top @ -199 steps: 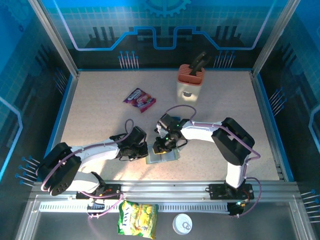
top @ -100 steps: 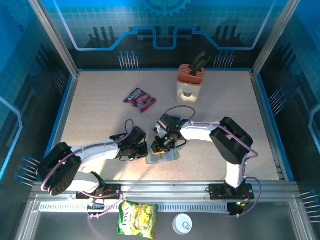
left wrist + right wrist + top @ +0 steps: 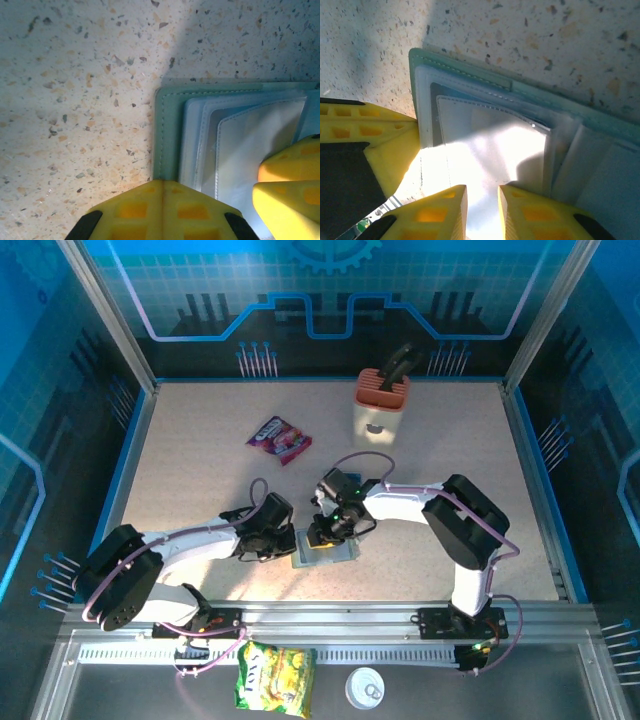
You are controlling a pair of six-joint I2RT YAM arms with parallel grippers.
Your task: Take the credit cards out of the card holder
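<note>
Clenched left gripper pins the open card holder near the surface's front edge; right gripper, slightly parted, should enter the pocket squarely.

The card holder is grey-green outside, pale blue-grey inside. The table is beige, speckled brown and grey. The snack packet is purple-red, the knife block beige, orange-topped.
</note>
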